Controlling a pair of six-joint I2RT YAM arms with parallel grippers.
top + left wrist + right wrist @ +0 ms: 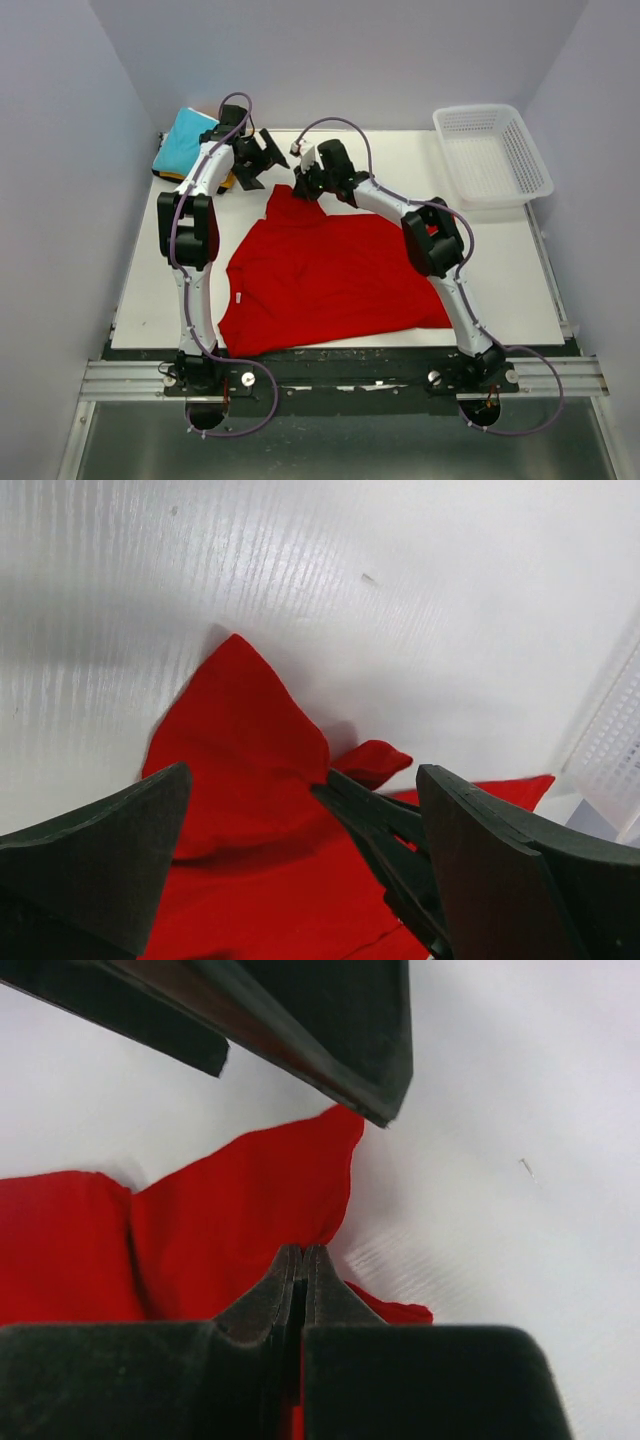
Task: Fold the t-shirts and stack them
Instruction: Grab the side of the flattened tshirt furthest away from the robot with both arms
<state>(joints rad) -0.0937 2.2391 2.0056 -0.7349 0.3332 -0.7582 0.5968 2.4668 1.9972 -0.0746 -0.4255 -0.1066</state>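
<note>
A plain red t-shirt (330, 275) lies spread on the white table. My right gripper (302, 187) is shut on its far corner, and the right wrist view shows the closed fingertips (303, 1256) pinching red cloth (230, 1210). My left gripper (268, 157) is open and empty just left of that corner. In the left wrist view it (305, 775) hangs above the raised red cloth (240, 740), with the right gripper's shut fingers (385, 825) between its jaws. A folded stack with a turquoise shirt (186, 140) on top and a yellow-orange edge (228, 183) lies at the far left.
A white plastic mesh basket (492, 155) stands at the far right corner of the table; its edge also shows in the left wrist view (610, 745). Grey walls close in the table on three sides. The arm bases sit on the rail at the near edge.
</note>
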